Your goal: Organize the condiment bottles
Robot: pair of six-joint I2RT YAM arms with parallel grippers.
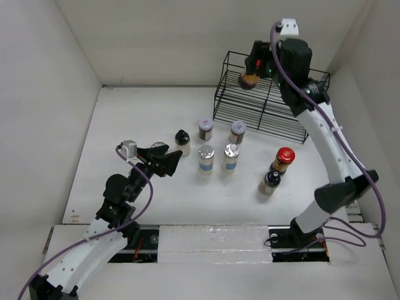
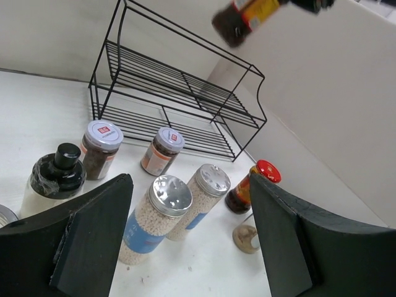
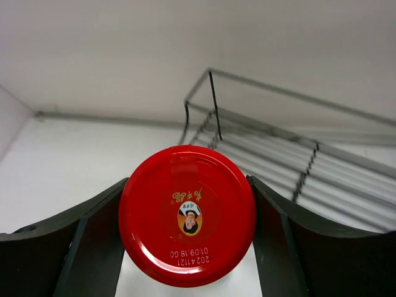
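Observation:
My right gripper [image 1: 252, 70] is shut on a dark red-capped jar [image 1: 249, 80] and holds it in the air over the left end of the black wire rack [image 1: 270, 107]. In the right wrist view the red cap [image 3: 187, 213] fills the space between the fingers. On the table stand a cream black-capped bottle [image 1: 182, 142], two dark spice jars [image 1: 205, 129] [image 1: 237, 132], two clear silver-lidded jars [image 1: 205, 158] [image 1: 230, 157], a second red-capped jar [image 1: 283, 160] and a black-capped bottle [image 1: 270, 182]. My left gripper [image 1: 165, 160] is open and empty, left of the clear jars [image 2: 154, 219].
The rack stands at the back right against the wall, and its shelves [image 2: 179, 93] show no bottles. A silver lid [image 1: 159, 147] shows just behind my left gripper. White walls close in the table on three sides.

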